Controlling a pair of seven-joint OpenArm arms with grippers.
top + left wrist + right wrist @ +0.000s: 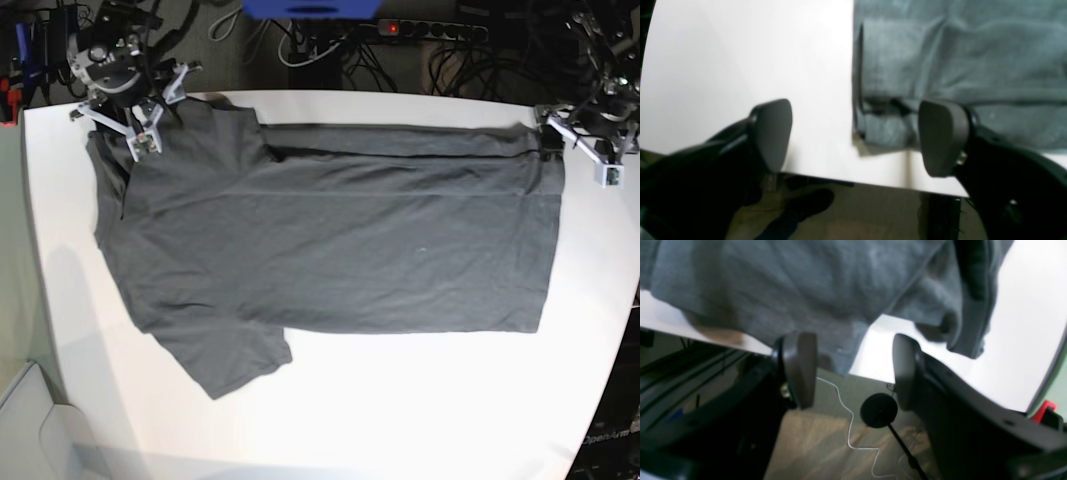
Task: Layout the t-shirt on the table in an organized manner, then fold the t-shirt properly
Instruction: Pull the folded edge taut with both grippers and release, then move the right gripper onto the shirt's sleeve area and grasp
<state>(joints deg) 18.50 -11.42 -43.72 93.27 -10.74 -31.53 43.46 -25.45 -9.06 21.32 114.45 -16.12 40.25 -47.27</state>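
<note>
The left fingers (pixel 853 138) are spread wide and released, straddling the t-shirt (pixel 340 240) hem corner at the surface (pixel 420 400) far edge. The right fingers (pixel 853 371) stand parted at the far sleeve, gripping nothing. The t-shirt lies flat across the surface's far and middle parts; the near strip is bare.

Black arms, rounded dark-grey pads (pixel 773 133)
</note>
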